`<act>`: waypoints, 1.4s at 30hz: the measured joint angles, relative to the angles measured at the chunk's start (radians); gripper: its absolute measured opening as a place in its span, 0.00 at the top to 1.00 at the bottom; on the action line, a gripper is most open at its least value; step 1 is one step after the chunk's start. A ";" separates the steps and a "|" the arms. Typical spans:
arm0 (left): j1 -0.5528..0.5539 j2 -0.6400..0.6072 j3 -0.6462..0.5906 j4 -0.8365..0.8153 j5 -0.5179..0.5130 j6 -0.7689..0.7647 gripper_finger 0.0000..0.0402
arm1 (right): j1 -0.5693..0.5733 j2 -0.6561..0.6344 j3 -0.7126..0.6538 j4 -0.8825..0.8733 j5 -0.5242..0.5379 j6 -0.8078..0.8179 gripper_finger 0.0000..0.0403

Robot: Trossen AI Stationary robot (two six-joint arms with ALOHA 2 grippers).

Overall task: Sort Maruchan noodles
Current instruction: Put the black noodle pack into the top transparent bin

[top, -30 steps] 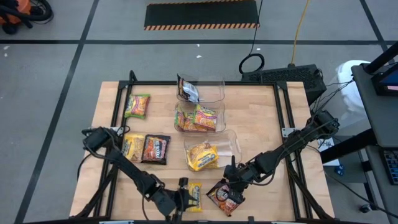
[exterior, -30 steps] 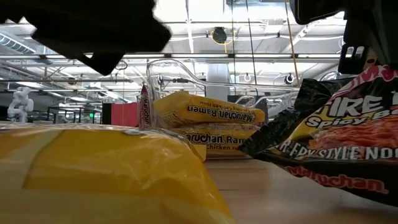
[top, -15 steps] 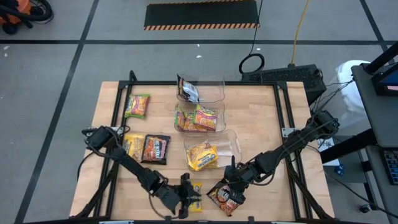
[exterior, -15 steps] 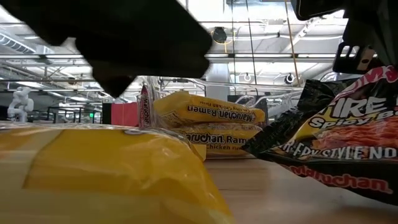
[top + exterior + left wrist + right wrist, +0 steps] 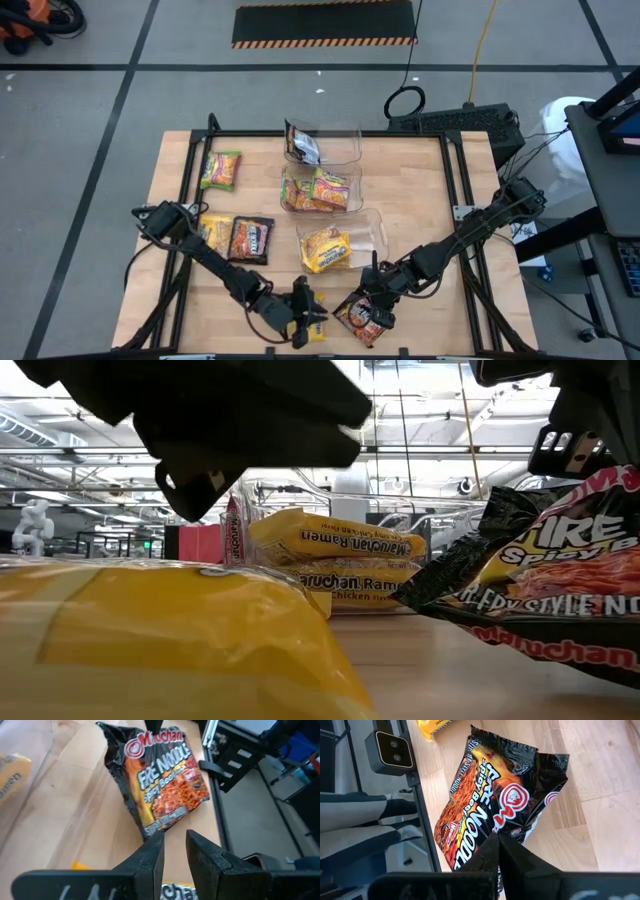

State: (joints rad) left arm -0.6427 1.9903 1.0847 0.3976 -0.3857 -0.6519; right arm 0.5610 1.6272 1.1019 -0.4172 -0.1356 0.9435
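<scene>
1. My right gripper [image 5: 496, 842], pressed together, pinches the crumpled black Fire Noodle packet [image 5: 490, 800] at the table's near edge.
2. My left gripper [image 5: 172, 850], slightly spread, hovers over a yellow packet [image 5: 315, 303] just beside.

My left arm reaches low along the table's near edge, its left gripper [image 5: 308, 318] pointing toward my right side, fingers [image 5: 150, 856] parted by a narrow gap and holding nothing. My right arm bends in from the far right corner, its right gripper [image 5: 376, 292] lowered at the near edge, fingers [image 5: 490, 851] pressed fully together, tips about a packet's width from the left's
</scene>
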 joint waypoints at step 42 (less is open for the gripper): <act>-0.014 0.190 0.234 -0.228 -0.086 -0.259 0.79 | 0.023 0.000 0.000 -0.035 0.004 -0.100 1.00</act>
State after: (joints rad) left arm -0.6567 2.1808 1.3186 0.1696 -0.4719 -0.9112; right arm 0.5838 1.6272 1.1015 -0.4524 -0.1321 0.8436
